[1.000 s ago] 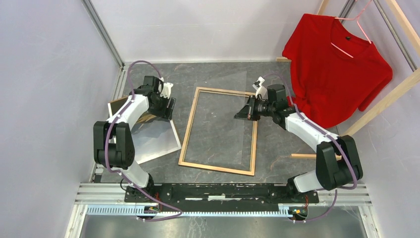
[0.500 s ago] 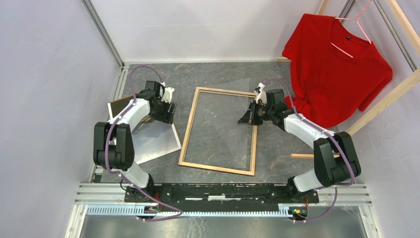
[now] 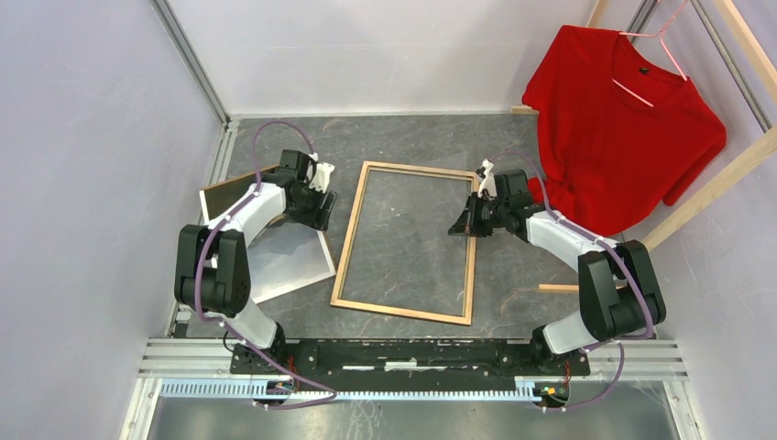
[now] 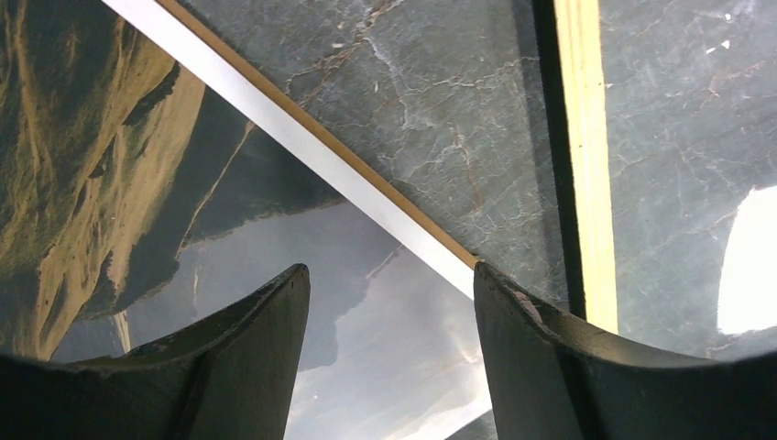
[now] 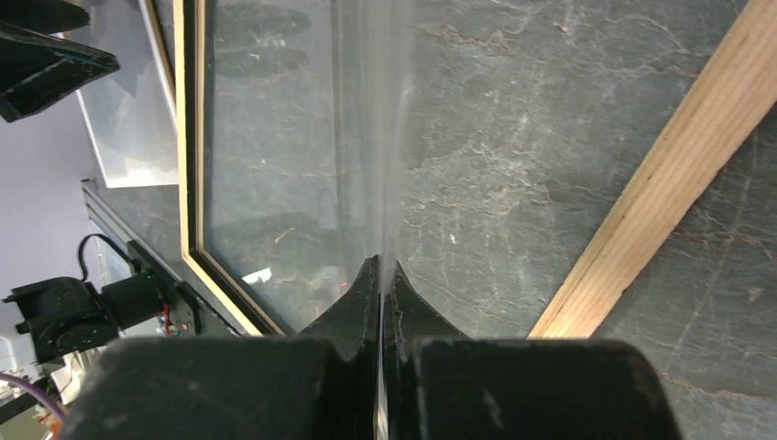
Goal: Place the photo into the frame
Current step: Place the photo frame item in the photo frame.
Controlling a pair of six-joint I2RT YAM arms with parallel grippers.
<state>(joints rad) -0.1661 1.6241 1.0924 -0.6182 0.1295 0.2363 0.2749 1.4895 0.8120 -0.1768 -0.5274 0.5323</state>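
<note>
The frame [image 3: 350, 240] lies flat mid-table with its light wood side up. The photo [image 3: 291, 261] lies left of it, dark golden sky and pale mist, white border. My left gripper [image 3: 320, 207] hovers open over the middle of the photo's [image 4: 183, 229] right edge, nothing between its fingers [image 4: 513, 339]; the frame's near rail [image 4: 586, 165] runs just beyond. My right gripper [image 3: 463, 225] is at the frame's right rail, shut on the edge of a clear sheet [image 5: 380, 183], which shows edge-on between the jaws and reaches across the frame opening.
A brown backing board [image 3: 220, 192] lies partly under the left arm. A red shirt [image 3: 623, 128] hangs on a wooden rack [image 3: 705, 192] at the right. A loose wooden strip [image 3: 559, 288] lies near the right arm. Walls close in on the left and at the back.
My left gripper moved right along the photo toward the frame. My right gripper shifted toward the near side along the frame's right rail, and the clear sheet came down into the frame opening.
</note>
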